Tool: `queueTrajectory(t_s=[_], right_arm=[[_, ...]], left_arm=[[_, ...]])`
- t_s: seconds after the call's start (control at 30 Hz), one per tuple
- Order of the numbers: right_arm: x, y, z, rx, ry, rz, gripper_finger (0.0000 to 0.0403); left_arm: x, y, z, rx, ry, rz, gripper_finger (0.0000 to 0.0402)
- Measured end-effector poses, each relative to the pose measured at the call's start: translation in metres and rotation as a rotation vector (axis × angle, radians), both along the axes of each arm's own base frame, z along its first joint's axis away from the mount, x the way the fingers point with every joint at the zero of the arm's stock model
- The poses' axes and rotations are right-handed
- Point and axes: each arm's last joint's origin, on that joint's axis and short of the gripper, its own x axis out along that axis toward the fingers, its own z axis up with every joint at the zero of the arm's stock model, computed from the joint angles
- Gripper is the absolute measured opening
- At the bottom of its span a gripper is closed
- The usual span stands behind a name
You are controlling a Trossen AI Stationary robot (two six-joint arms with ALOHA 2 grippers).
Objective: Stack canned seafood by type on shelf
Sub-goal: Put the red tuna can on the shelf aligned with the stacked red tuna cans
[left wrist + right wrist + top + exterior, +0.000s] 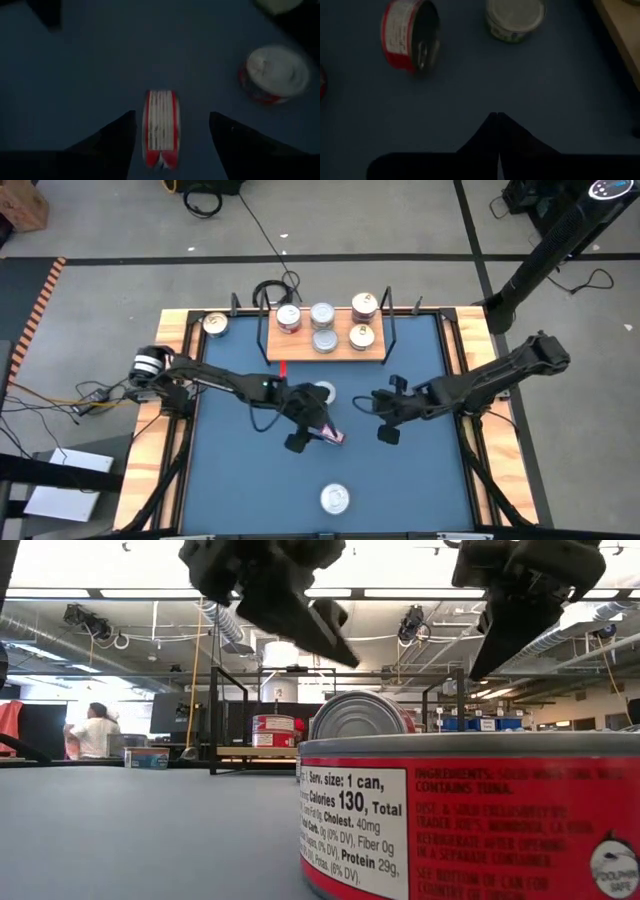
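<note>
The shelf (325, 345) stands at the table's far edge with several cans on its board, among them two (288, 318) (361, 336). A red-labelled can (161, 127) (334, 437) stands on its edge on the blue table. My left gripper (172, 117) (318, 428) hangs open above it, one finger on each side and a gap at both. Loose cans sit upright at mid-table (325, 392) (515, 17) and near the front edge (335, 498) (470, 815). My right gripper (497, 116) (383, 412) is shut and holds nothing, above bare table to the right.
Another can (215, 324) sits on the table's far left, beside the shelf. A short red strip (283, 370) sticks out from my left arm. The wooden rim (150, 440) frames the blue table. A person (95, 730) stands in the room behind.
</note>
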Motion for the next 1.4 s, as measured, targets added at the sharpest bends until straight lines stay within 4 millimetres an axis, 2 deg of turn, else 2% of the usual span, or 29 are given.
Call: queueTrajectory(t_s=[0.23,0.5,1.07,1.2,1.4], right_arm=[[-0.014,-0.006,-0.001,-0.006,-0.05,-0.03,0.0004],[-0.013,-0.005,-0.006,-0.017,-0.047,-0.025,0.0004],[-0.011,-0.005,-0.005,-0.038,-0.06,-0.009,0.0004],[-0.011,-0.005,-0.005,-0.038,-0.06,-0.009,0.0004],[-0.011,-0.005,-0.005,-0.038,-0.06,-0.009,0.0004]], left_arm=[[0.019,-0.003,-0.006,0.049,0.075,-0.008,0.0255],[0.033,-0.007,-0.014,0.114,0.136,0.002,0.0255],[0.035,-0.009,-0.026,0.139,0.172,-0.02,0.0253],[0.035,-0.009,-0.027,0.14,0.172,-0.02,0.0234],[0.035,-0.009,-0.027,0.157,0.165,-0.038,0.0169]])
